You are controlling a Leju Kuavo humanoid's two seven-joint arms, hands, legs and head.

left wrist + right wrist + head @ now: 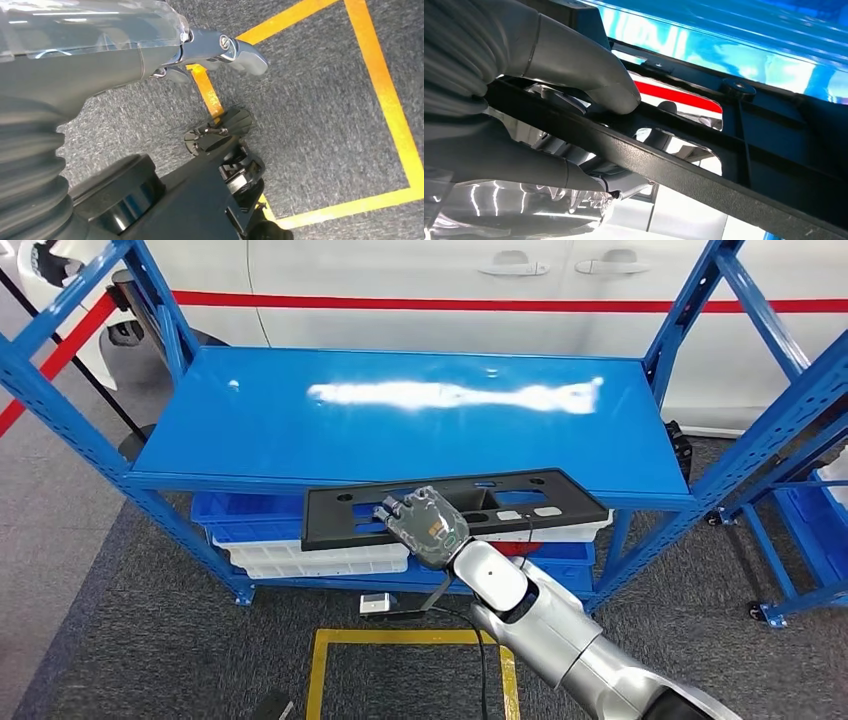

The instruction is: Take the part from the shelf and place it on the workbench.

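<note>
Right up close, my right hand (531, 107) is clamped on the long black part (455, 507), thumb on one face and fingers on the other, holding it just off the front edge of the blue shelf (300, 430). I'm gripping roughly mid-length, so my worry is it pivots or slips in my fingers, or an end clips one of the blue uprights (735, 455) or the stacked bins (300, 555) under the shelf as I pull back. My left hand (210, 50) hangs over the carpet by the yellow floor tape (385, 95), seemingly holding nothing, though I can't tell how its fingers sit.
</note>
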